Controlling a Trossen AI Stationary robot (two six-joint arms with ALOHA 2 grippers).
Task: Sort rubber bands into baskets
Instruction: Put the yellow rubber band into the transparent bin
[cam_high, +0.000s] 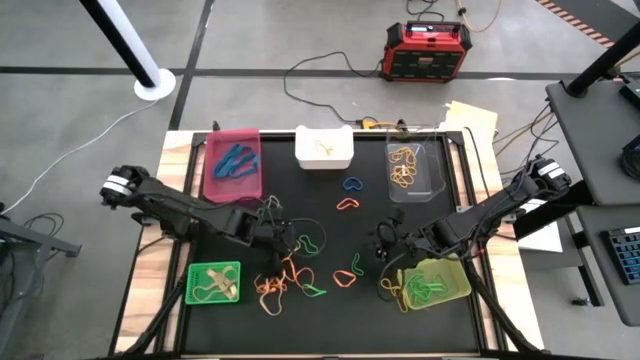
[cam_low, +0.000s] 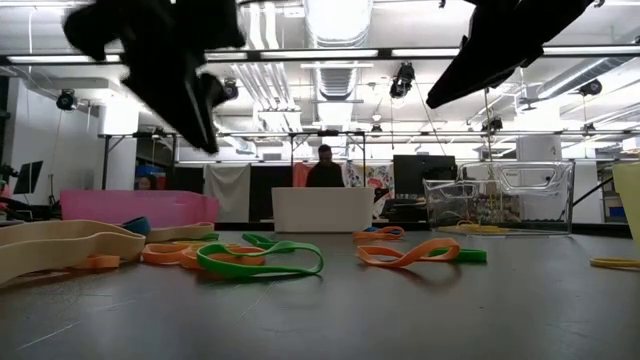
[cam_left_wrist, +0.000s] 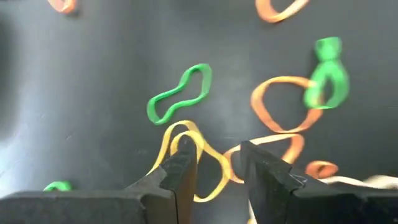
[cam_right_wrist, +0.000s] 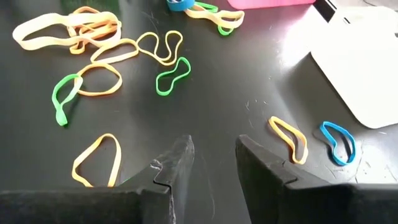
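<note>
Loosely scattered rubber bands (cam_high: 300, 272) lie thin, looped, orange, green, yellow.

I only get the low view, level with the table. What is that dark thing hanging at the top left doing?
Observer: That is the left gripper, open, just above a yellow rubber band.
Operator: What is inside the pink tray?
Observer: The pink basket holds blue rubber bands.
Operator: Is the other claw carrying anything?
Observer: No, the right gripper is open and empty.
</note>
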